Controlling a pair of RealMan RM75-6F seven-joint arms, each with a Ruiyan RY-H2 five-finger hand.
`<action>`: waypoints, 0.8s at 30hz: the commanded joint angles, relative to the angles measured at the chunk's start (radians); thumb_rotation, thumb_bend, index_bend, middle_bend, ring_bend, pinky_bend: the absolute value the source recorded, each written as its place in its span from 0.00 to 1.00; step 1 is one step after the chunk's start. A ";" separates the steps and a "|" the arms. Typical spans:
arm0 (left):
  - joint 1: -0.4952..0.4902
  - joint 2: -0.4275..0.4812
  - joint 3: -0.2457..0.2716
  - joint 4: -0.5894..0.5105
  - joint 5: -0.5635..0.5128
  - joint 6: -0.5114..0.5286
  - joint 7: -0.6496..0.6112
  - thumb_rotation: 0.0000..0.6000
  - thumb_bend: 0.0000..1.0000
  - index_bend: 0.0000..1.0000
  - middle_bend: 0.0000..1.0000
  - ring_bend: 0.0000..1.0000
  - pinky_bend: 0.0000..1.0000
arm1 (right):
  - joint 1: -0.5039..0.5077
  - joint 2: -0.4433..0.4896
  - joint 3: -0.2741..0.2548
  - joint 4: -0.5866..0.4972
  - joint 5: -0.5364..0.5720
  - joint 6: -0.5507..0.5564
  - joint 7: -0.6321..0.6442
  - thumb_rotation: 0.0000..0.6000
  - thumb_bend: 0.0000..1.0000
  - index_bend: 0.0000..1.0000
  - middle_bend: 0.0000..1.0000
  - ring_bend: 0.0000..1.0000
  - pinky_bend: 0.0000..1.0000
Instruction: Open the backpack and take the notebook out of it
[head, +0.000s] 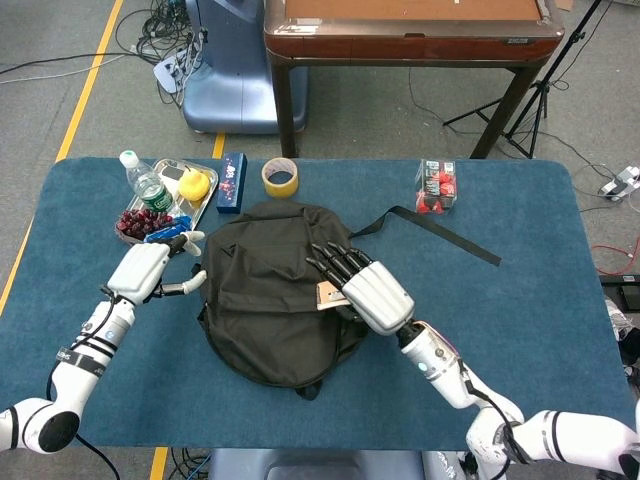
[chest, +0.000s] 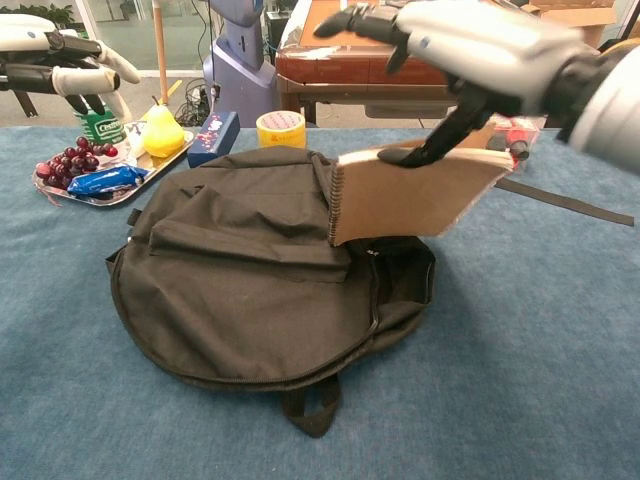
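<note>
The black backpack (head: 280, 295) (chest: 260, 280) lies flat mid-table, its side zipper gaping on the right. The brown spiral notebook (chest: 410, 200) (head: 328, 295) is outside the bag. It stands tilted over the bag's right side, its lower edge at the bag's surface. My right hand (head: 365, 290) (chest: 470, 50) hovers over it with fingers stretched out and apart. Only the thumb touches the notebook's upper edge. My left hand (head: 150, 268) (chest: 55, 70) floats left of the backpack, holding nothing, its fingers loosely apart.
A metal tray (head: 205, 200) (chest: 60, 195) at the back left holds grapes, a blue packet and a yellow toy, with a water bottle (head: 145, 182) beside it. A blue box (head: 232, 182), a tape roll (head: 279, 178) and a clear box of red items (head: 435, 188) line the back. The backpack strap (head: 450, 238) trails right.
</note>
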 joint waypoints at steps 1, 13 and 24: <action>0.002 0.008 0.000 -0.007 -0.009 -0.001 0.006 0.30 0.22 0.17 0.32 0.27 0.22 | -0.043 0.087 -0.015 -0.084 -0.044 0.049 0.073 1.00 0.26 0.00 0.00 0.04 0.23; 0.021 0.047 0.005 -0.039 -0.028 0.002 0.010 0.30 0.22 0.17 0.31 0.26 0.22 | -0.149 0.274 -0.058 -0.147 -0.117 0.146 0.112 1.00 0.26 0.00 0.10 0.06 0.24; 0.102 0.019 0.047 -0.008 0.061 0.163 0.068 1.00 0.22 0.25 0.31 0.26 0.22 | -0.305 0.410 -0.154 -0.113 -0.101 0.219 0.066 1.00 0.30 0.38 0.40 0.34 0.46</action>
